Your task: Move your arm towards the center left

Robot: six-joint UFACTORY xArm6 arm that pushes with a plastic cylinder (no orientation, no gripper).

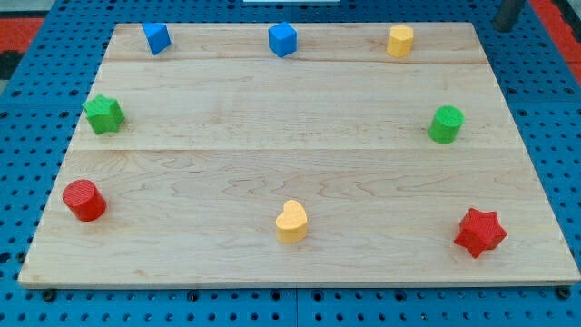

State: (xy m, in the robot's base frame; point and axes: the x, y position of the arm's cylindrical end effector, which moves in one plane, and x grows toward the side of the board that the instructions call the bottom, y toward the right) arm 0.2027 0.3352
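**Camera view: eight blocks ring the worktop, my tip at the far top right**

Camera view shows a pale wooden worktop lying on a blue pegboard. The blocks sit near its edges, well apart from one another.

Starting at the view's left, a red cylinder stands near the lower left edge. Just above it on that side is a green star. The stretch of board between these two is the centre left. Near the top left corner sits the left blue block, a triangular, wedge-like shape.

Around the middle, the middle blue block, a cube, rests close to the top edge. A yellow heart lies almost straight below it, near the bottom edge.

Further right, a yellow block, roughly cylindrical, stands by the top edge. A green cylinder is lower down toward the right edge. A red star sits near the bottom right corner.

My tip is at the view's top right, past the worktop's corner and over the pegboard. It lies right of the yellow block and touches no block, with the whole board between it and the centre left. The arm ends in a bare dark rod rather than a pincer, so I cannot tell any grasp state
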